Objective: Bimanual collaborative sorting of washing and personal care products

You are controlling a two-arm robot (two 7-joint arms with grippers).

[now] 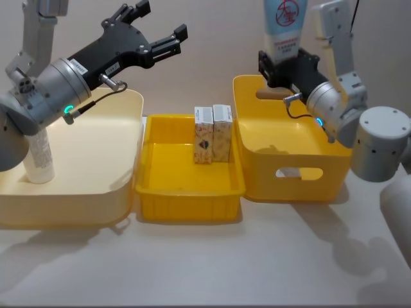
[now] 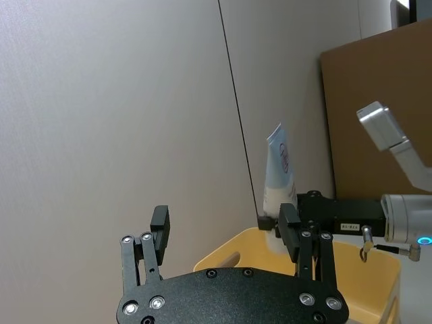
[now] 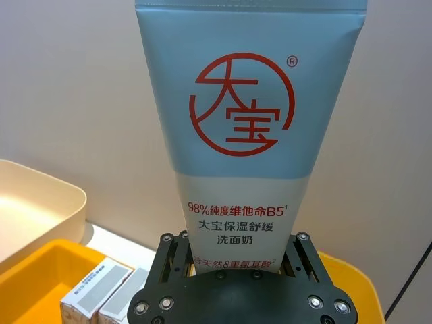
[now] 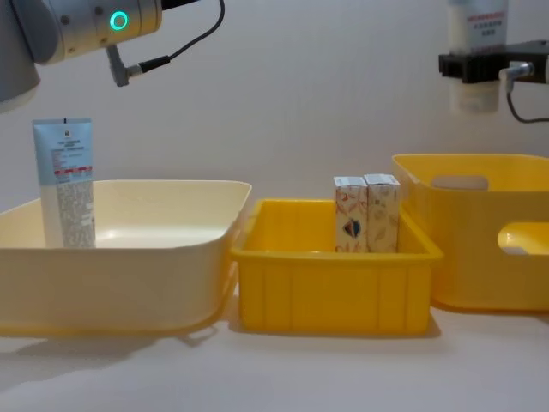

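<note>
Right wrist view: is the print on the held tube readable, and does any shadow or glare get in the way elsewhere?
Right wrist view: the red print on the white and light-blue squeeze tube reads sharp, no glare. Head view: soft shadows fall on the white table before the bins. Chest view: the two cream patterned cartons stand evenly lit.

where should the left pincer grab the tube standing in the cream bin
Grip the tube on its upper body, coming straight down from above: it stands upright near the cream bin wall, flat end up, so its sides are free only above the rim. The left pincer is open.
</note>
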